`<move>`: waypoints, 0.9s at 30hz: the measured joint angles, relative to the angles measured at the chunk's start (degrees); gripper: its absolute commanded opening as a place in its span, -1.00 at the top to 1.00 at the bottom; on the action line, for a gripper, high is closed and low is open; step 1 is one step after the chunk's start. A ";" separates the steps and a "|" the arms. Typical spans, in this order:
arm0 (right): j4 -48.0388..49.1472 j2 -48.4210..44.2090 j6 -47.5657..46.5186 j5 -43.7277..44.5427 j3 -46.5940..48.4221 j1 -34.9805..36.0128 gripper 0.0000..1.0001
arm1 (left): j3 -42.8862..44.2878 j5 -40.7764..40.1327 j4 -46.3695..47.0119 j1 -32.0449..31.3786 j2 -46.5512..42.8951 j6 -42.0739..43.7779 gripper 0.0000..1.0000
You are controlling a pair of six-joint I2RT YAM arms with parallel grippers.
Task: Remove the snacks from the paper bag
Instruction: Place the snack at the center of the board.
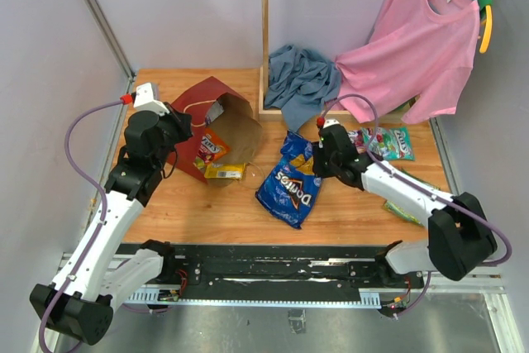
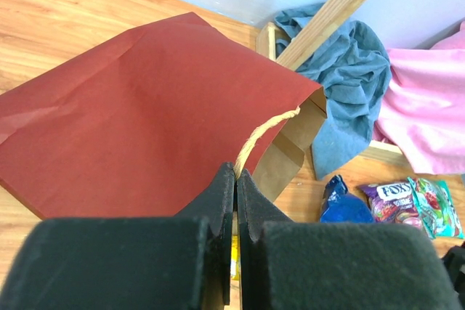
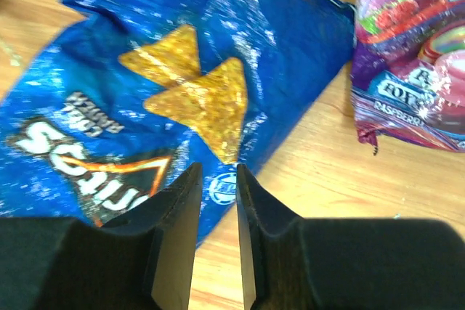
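Wrist view: left gripper (image 2: 236, 174) clenched on paper bag's (image 2: 145, 114) cord handle (image 2: 259, 134); only overhead shows two packets (image 1: 212, 148) inside. Right gripper (image 3: 216, 172) narrowly parted above one Doritos bag (image 3: 240, 27).

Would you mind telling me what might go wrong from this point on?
The left gripper seems shut on only the thin cord handle of the large dark-red paper shopping bag; a pull may drag the bag or snap the cord. A red-orange packet and a yellow packet lie at the bag's mouth, so tilting could scatter them. The right gripper, jaws narrowly apart over the edge of the glossy blue Doritos chip bag, might slip off it.
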 measured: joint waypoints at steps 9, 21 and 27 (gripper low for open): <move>0.24 12.41 -0.83 4.20 2.05 0.02 0.57 | -0.02 0.31 0.00 0.00 -0.02 0.00 0.99; 2.10 27.50 -1.03 3.82 14.93 1.51 0.55 | -0.02 -0.11 0.00 0.00 -0.09 0.24 0.99; 1.55 26.99 -1.33 4.66 14.58 0.42 0.54 | -0.02 -0.24 0.00 0.00 -0.44 0.42 0.99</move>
